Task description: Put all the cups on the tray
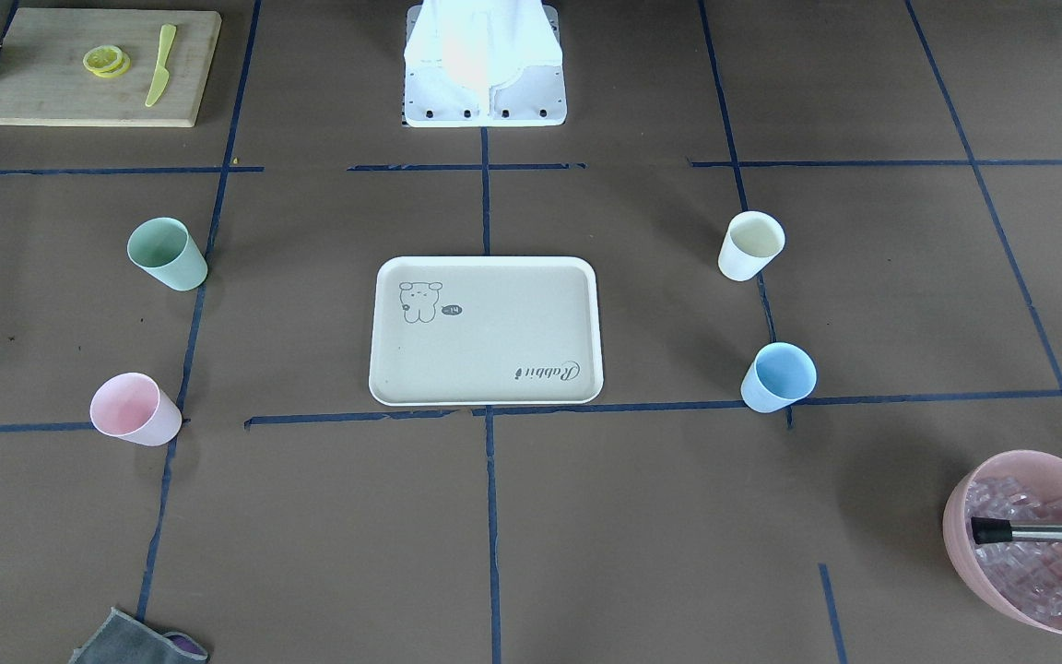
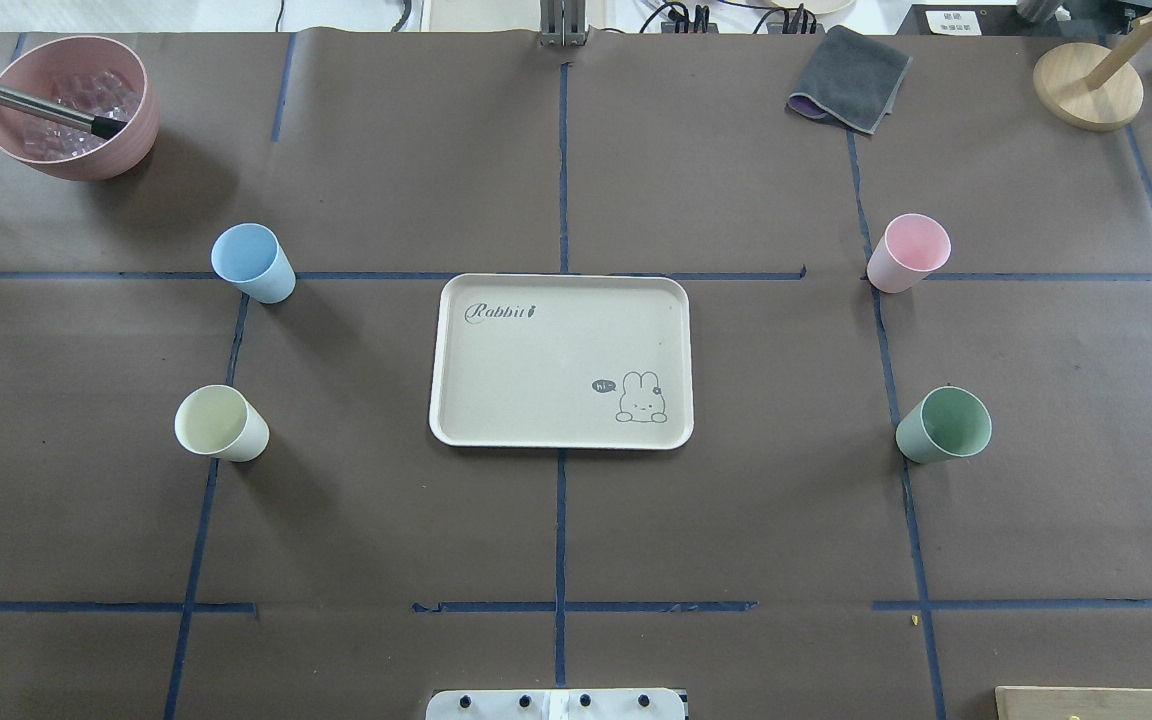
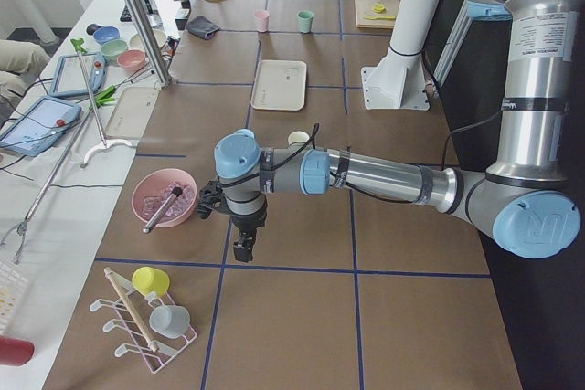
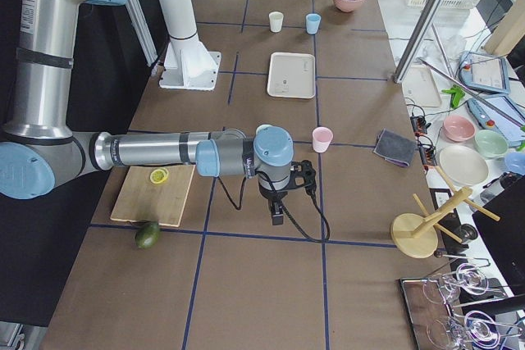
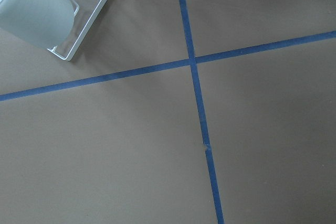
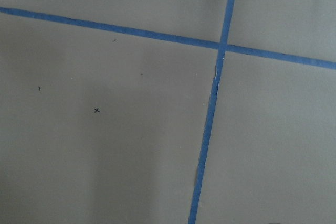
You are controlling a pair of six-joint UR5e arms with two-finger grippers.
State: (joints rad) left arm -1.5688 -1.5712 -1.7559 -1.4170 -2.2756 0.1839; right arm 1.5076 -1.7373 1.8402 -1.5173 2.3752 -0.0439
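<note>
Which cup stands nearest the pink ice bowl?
The light blue cup; the cream cup is farther from the bowl, the pink cup and green cup stand beyond the tray.

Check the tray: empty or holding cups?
Empty. The tray shows only its print; blue cup, cream cup, pink cup and green cup stand off it.

Light: we see bright, even illumination.
Shadows: soft, falling lower right of the bowl [image 2: 121, 150].
Glare: robot base [image 1: 483, 55] blown out, top centre.
Focus: wrist views slightly soft.
</note>
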